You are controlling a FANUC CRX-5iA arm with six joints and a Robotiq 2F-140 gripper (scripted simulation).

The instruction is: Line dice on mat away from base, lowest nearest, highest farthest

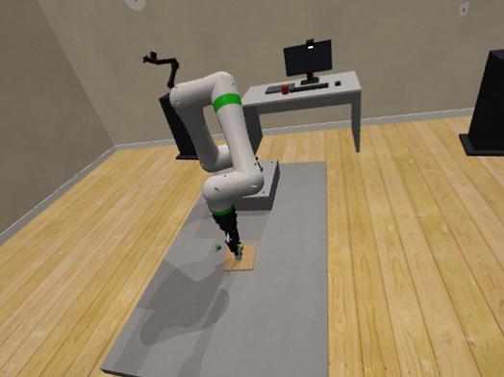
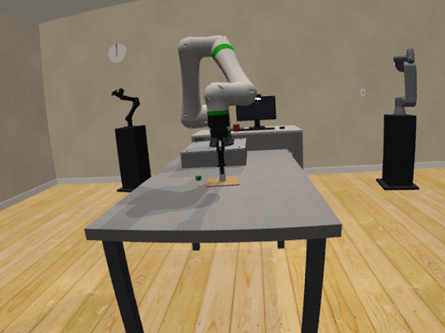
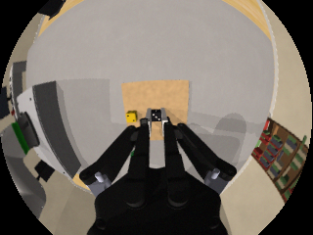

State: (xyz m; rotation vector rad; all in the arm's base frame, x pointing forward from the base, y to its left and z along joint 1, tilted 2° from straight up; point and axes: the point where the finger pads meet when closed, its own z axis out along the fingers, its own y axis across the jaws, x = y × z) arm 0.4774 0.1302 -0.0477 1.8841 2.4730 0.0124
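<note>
A tan mat [image 1: 251, 258] [image 2: 232, 182] [image 3: 175, 94] lies on the grey table [image 1: 268, 334] [image 2: 263, 210] in front of the robot's base. My gripper [image 1: 237, 253] [image 2: 221, 176] [image 3: 156, 114] points straight down over the mat's middle and is shut on a small black die [image 3: 156, 116] [image 2: 222, 178], held at or just above the mat. A yellow die [image 3: 132, 117] lies on the mat right beside the left finger. A green die [image 1: 217, 246] [image 2: 197, 178] lies on the bare table, off the mat to its left in the top and exterior views. I cannot read the dice faces.
The robot's grey base block [image 1: 269, 187] [image 2: 195, 157] stands on the table's far end behind the mat. A desk with a monitor [image 1: 308, 57] and black pedestals [image 1: 500, 107] [image 2: 132, 156] stand on the floor, away from the table.
</note>
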